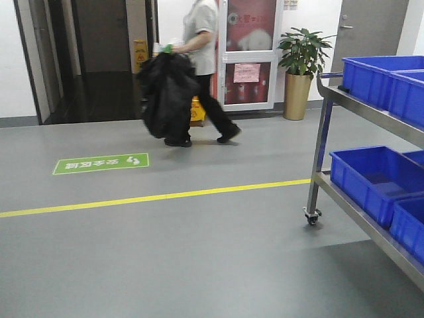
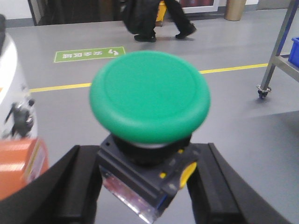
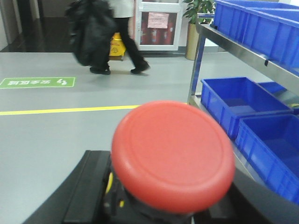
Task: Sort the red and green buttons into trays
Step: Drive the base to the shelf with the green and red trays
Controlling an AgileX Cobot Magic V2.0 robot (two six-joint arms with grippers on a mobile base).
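Observation:
A green button [image 2: 149, 95] with a wide mushroom cap on a black body fills the left wrist view. My left gripper [image 2: 145, 186] is shut on its body, one black finger [image 2: 77, 186] on each side. In the right wrist view a red button [image 3: 174, 154] with a round cap sits between the black fingers [image 3: 88, 186] of my right gripper [image 3: 163, 205], which is shut on its dark base. Both buttons are held up in the air above the grey floor. The trays are out of view. Neither gripper shows in the front view.
A steel wheeled cart [image 1: 322, 132] with deep blue crates [image 1: 374, 179] stands at the right. A person [image 1: 199, 66] carrying a black bag walks across the back. A yellow line [image 1: 152, 197] and a green sign [image 1: 101, 163] mark the floor; a potted plant [image 1: 299, 66] stands behind.

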